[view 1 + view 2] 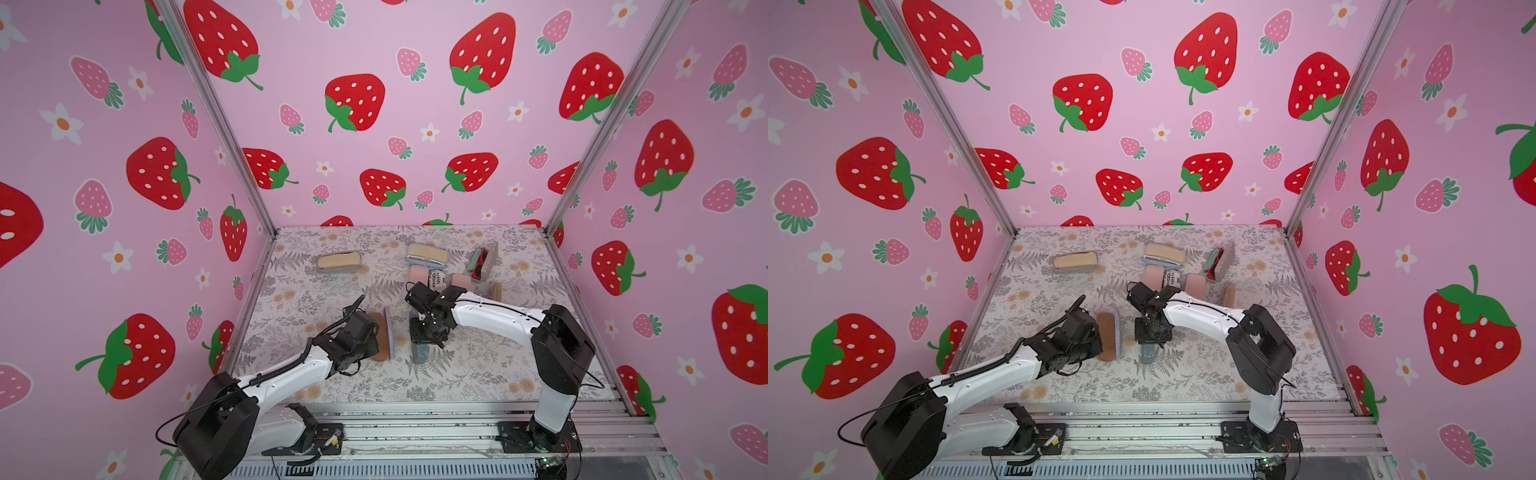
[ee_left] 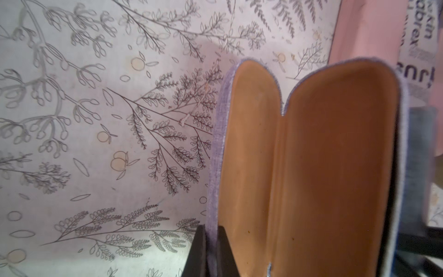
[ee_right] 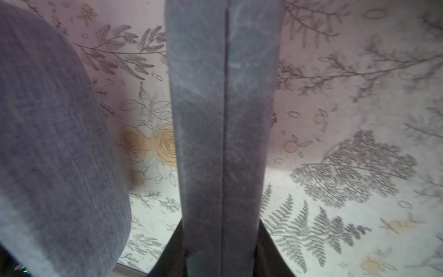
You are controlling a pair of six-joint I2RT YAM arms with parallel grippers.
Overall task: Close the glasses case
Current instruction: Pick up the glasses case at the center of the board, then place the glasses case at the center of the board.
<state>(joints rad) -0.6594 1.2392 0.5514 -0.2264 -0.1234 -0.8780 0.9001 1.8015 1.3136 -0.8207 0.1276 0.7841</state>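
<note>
- The open case (image 1: 380, 337) sits near the middle of the table (image 1: 478, 374), toward the front, between the two arms. Its two halves spread in a V and the tan lining shows in both top views (image 1: 1106, 337).
- The left wrist view shows the lining close up (image 2: 311, 167), with purple-grey fabric round the rims.
- The left gripper (image 2: 212, 254) is clamped on the rim of one half. Its black fingers (image 2: 200, 251) press on either side of that fabric wall.
- Just beside the open case, with a strip of cloth showing between them, is a grey case (image 1: 420, 354). Its halves are together, with a thin seam running down its length (image 3: 223, 120).
- The right gripper (image 3: 221, 254) straddles the near end of the grey case, one finger (image 3: 271, 251) tight against each side.
- The open case's fabric outside (image 3: 48, 144) fills the edge of the right wrist view.
- Farther back lie a tan case (image 1: 338, 262), pink cases (image 1: 417, 274) and a case with red glasses (image 1: 482, 259).
</note>
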